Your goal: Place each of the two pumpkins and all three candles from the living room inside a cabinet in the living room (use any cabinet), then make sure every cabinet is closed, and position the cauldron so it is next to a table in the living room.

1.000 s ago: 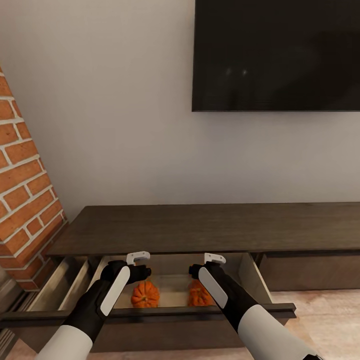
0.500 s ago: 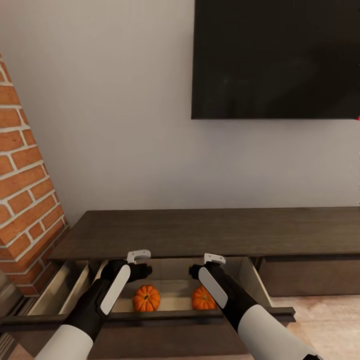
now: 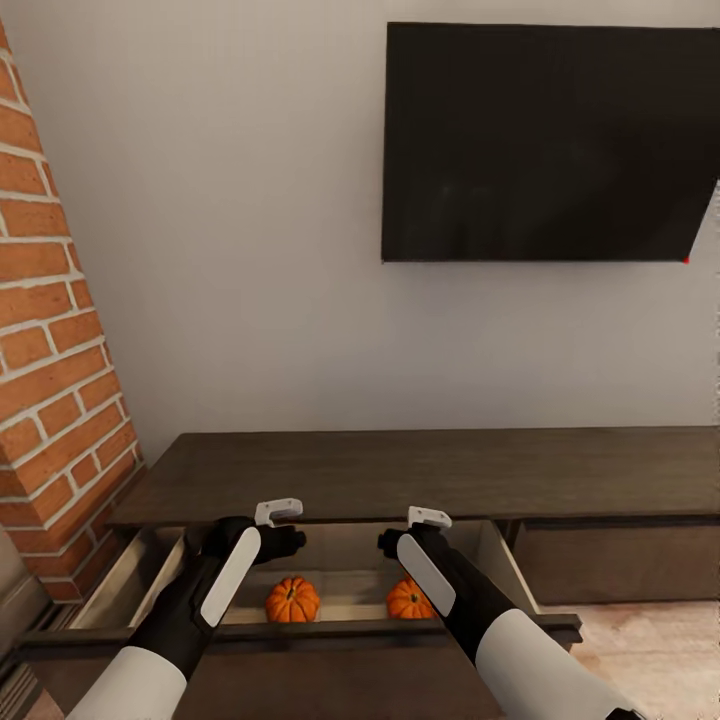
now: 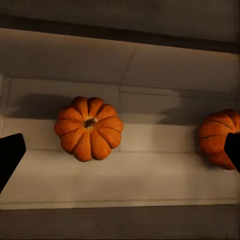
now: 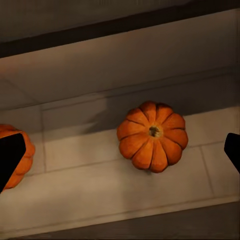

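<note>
1. Pale grey plaster wall (image 3: 250,250): fills the upper part of the head view.

2. Flat black rectangular screen (image 3: 545,145): mounted on the wall, upper right of the frame.

3. Red-brick angled column (image 3: 50,330): left edge of the frame, running down to the cabinet's end.

4. Long low dark-brown wood cabinet (image 3: 430,470): spans the lower middle of the head view, flat top bare. 1 wide drawer with light beige wood insides (image 3: 350,555) stands pulled out at lower centre, its dark front rail (image 3: 330,632) crossing the frame below the contents. A narrower compartment at lower left also stands open.

5. Light wood floor (image 3: 650,640): lower right corner.

6. 2 black-and-white robot arms: rise from the bottom edge, 1 at each side of the drawer.

7. Left tool (image 3: 283,520): lower centre-left, held above the drawer. Wrist view shows its 2 dark fingertips (image 4: 10,157) at opposite frame edges, spread wide, pinching nothing.

8. Right tool (image 3: 425,524): lower centre-right, above the drawer. Fingertips (image 5: 10,157) likewise spread wide, nothing between them.

9. 2 small round orange ribbed pumpkins: both sit upright on the drawer floor, well apart. Left pumpkin (image 3: 292,600) (image 4: 89,128) (image 5: 17,155) lies below the left tool; right pumpkin (image 3: 410,600) (image 5: 152,136) (image 4: 219,139) lies below the right tool, partly hidden by the right arm in the head view.
</note>
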`<state>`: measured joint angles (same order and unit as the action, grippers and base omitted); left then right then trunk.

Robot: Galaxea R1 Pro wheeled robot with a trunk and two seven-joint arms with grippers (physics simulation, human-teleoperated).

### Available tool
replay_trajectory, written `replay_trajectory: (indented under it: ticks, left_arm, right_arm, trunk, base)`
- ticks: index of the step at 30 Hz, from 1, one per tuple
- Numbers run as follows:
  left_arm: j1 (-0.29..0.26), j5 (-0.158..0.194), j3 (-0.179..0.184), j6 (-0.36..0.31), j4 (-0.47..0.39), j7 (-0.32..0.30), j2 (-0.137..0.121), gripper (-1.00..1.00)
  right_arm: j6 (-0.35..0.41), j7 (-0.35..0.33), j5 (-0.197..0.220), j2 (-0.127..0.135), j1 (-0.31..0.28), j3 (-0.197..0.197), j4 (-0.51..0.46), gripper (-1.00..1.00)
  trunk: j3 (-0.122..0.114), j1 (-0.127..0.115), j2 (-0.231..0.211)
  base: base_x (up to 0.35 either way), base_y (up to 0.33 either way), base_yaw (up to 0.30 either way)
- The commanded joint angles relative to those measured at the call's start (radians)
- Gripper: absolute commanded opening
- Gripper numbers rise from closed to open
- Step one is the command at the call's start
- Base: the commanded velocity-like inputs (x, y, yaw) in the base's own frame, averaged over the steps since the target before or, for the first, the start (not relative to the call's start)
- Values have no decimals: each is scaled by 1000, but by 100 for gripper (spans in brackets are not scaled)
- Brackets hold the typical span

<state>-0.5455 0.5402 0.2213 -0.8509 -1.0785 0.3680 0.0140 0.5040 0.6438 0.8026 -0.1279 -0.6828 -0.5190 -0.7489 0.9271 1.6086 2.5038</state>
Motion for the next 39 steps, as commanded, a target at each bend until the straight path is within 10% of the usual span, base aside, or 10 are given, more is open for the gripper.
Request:
replay_trajectory:
  ticks: [1, 18, 39]
  left_arm:
    - [-1, 11, 1, -2, -1, 10, 0, 100]
    - [-1, 11, 0, -2, -3, 6, 0, 100]
    - [-1, 12, -6, -2, -21, 1, -2, 100]
  right_arm:
    - [2, 8, 7, 1, -1, -3, -1, 100]
    - [0, 8, 6, 1, 0, -3, -5, 100]
    - [-7, 9, 4, 1, 0, -4, -13, 100]
  trunk:
    - [-3, -1, 0]
    - [-69, -9, -5]
    - [-134, -89, -152]
  base:
    - [-232, 55, 0]
    - [-86, 39, 0]
    - [-50, 14, 0]
